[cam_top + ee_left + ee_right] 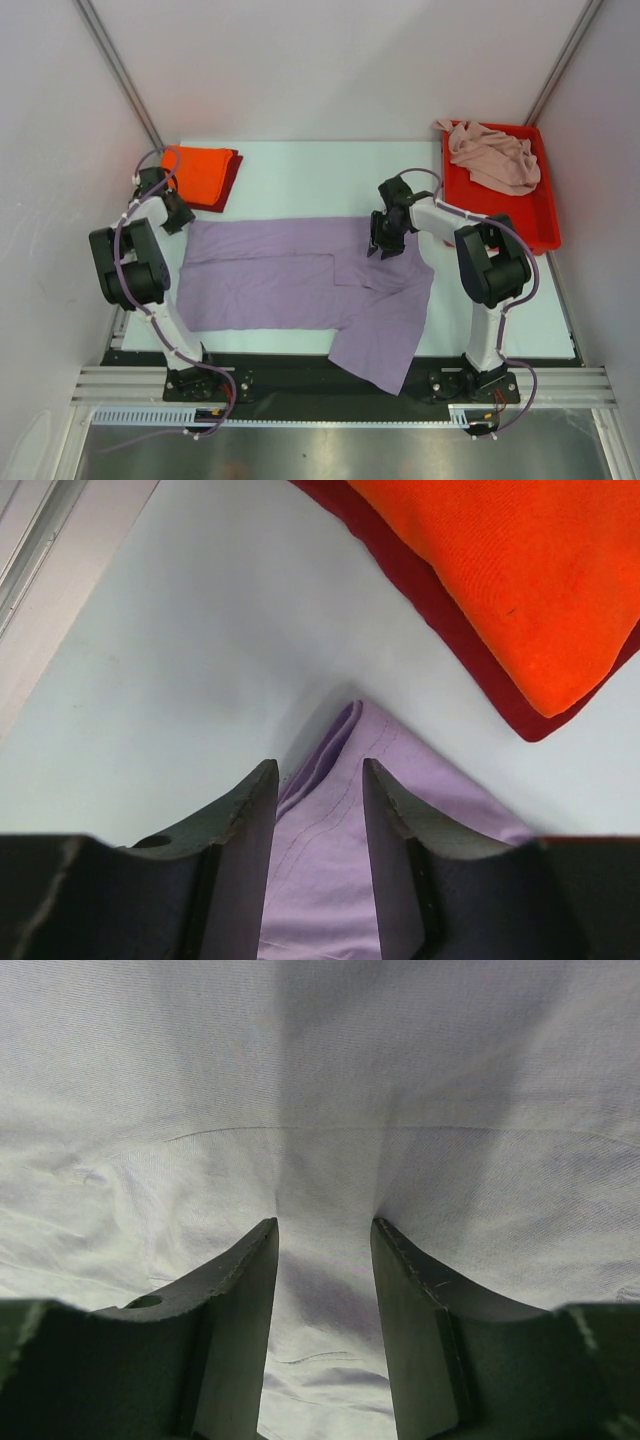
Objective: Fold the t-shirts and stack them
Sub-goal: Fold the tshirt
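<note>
Pale table point(300, 165) carries the lavender t-shirt point(290, 275), spread beneath both grippers. I see the left gripper point(318, 770) parted astride its corner and the right gripper point(323, 1228) parted, tips pressing cloth. Closing shallow could catch one layer and skew my fold.

No readable text, labels, brands or nos. on anything in view
</note>
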